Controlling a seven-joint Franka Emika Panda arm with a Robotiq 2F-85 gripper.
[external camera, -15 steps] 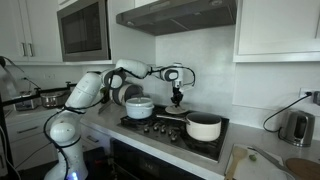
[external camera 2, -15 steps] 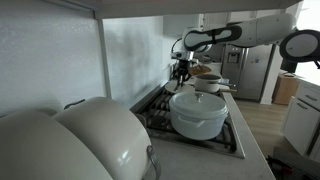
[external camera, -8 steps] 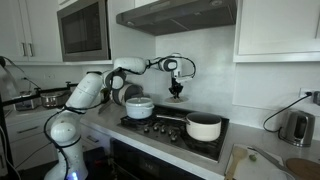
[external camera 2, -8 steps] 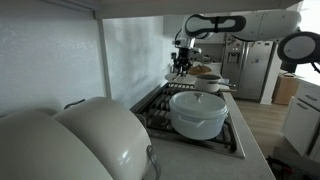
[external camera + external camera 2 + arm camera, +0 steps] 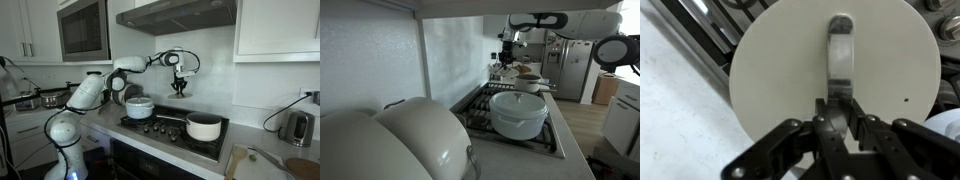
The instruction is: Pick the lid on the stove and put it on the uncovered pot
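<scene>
Carry step: we are seeing the gripper [image 5: 843, 120] clamping its jaws on the handle of the lid [image 5: 790, 70], holding it high above the stove [image 5: 168, 126]. Next we are expecting a sideways carry over the uncovered pot [image 5: 204, 127] — centring, then lowering level.

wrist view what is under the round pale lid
Past the round pale lid's rim dark stove grates, stove knobs, part of a pot and a pale surface show. What lies directly beneath is covered by the lid; the gripper hides its near edge.

Lid [image 5: 780, 80]: pale round disc, arched handle, clasped by tool [image 5: 840, 108]; uncovered pot [image 5: 139, 107] white, on stove [image 5: 172, 127].
</scene>
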